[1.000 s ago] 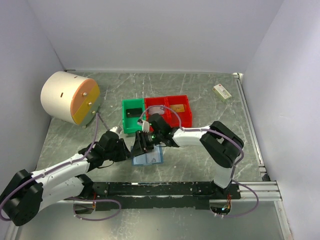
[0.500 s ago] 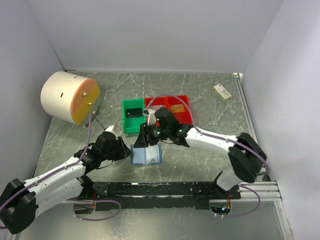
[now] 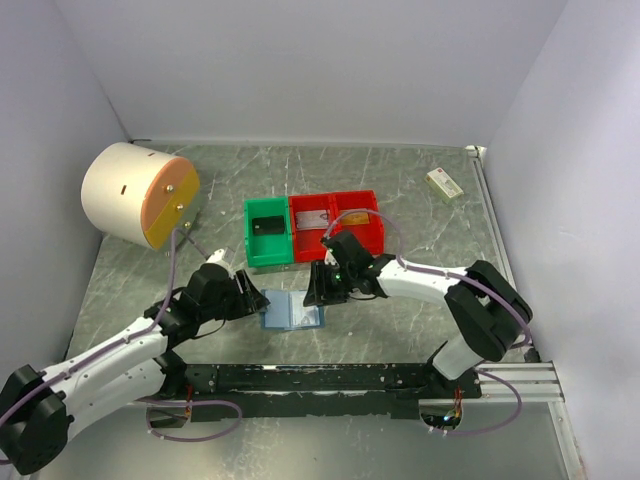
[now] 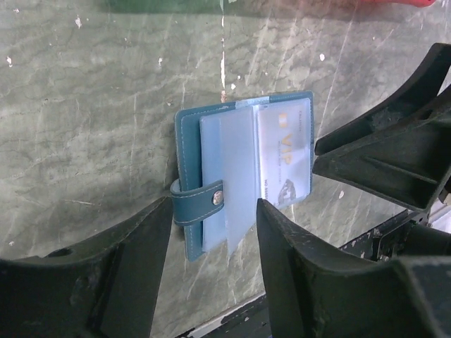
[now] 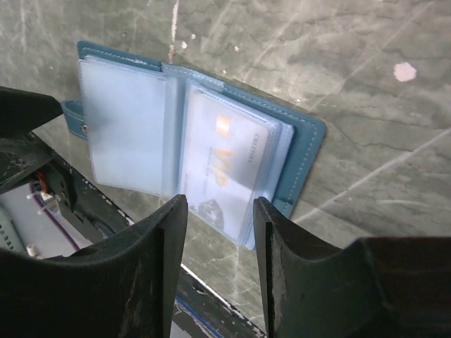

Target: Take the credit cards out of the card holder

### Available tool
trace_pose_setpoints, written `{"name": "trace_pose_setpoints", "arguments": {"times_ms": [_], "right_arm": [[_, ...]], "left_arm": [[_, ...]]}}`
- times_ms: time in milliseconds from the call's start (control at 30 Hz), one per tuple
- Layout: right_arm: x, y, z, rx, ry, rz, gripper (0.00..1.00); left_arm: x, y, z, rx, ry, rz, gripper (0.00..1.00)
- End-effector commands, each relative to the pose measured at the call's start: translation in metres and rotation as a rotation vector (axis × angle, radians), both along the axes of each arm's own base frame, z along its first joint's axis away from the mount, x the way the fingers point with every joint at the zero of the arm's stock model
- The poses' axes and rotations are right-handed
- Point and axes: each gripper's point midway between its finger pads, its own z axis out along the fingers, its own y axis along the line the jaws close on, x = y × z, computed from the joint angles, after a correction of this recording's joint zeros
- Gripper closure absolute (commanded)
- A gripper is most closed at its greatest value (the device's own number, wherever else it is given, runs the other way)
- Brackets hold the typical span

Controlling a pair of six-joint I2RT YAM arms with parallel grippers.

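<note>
The blue card holder [image 3: 293, 313] lies open and flat on the table between my two grippers. In the left wrist view the card holder [image 4: 189, 151] shows clear sleeves, a snap strap and a pale credit card [image 4: 287, 158] marked VIP inside a sleeve. The right wrist view shows the same card [image 5: 227, 163] in the card holder [image 5: 308, 144]. My left gripper [image 3: 254, 298] is open and empty at the holder's left edge, also seen in its own view [image 4: 211, 243]. My right gripper [image 3: 314, 286] is open and empty at the holder's far right corner, just above the card in its own view [image 5: 220, 229].
A green bin [image 3: 266, 232] and two red bins [image 3: 337, 222] stand just behind the holder. A white and orange cylinder [image 3: 135, 193] sits at the back left. A small cream box [image 3: 444, 183] lies at the back right. The black mounting rail [image 3: 330, 378] runs along the near edge.
My right gripper has moved right, off the middle of the holder to its far right corner. The holder has settled flat and open. My left gripper has opened wider.
</note>
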Motion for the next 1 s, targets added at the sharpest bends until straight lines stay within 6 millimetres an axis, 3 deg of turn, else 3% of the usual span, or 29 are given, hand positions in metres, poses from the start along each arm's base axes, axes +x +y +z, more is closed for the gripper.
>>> {"name": "trace_pose_setpoints", "arguments": {"times_ms": [0,267,500,667,833,967], "right_arm": [[0.003,0.014,0.008,0.061,0.002,0.003,0.58],[0.002,0.011,-0.003,0.030,0.033,-0.007,0.60],[-0.001,0.011,-0.014,0.021,0.068,-0.015,0.60],[0.003,0.029,0.005,0.117,0.034,0.014,0.61],[0.005,0.041,0.021,0.174,0.023,0.046,0.62],[0.003,0.041,0.020,0.166,0.037,0.051,0.62]], "left_arm": [[0.002,-0.001,0.002,-0.003,-0.026,-0.010,0.37],[0.002,-0.006,-0.013,0.067,0.022,-0.070,0.35],[-0.001,-0.006,-0.023,0.089,0.049,-0.086,0.53],[-0.003,-0.007,-0.024,0.086,0.054,-0.099,0.64],[-0.005,-0.010,-0.025,0.071,0.054,-0.104,0.68],[-0.006,-0.009,-0.028,0.074,0.061,-0.093,0.69]]}}
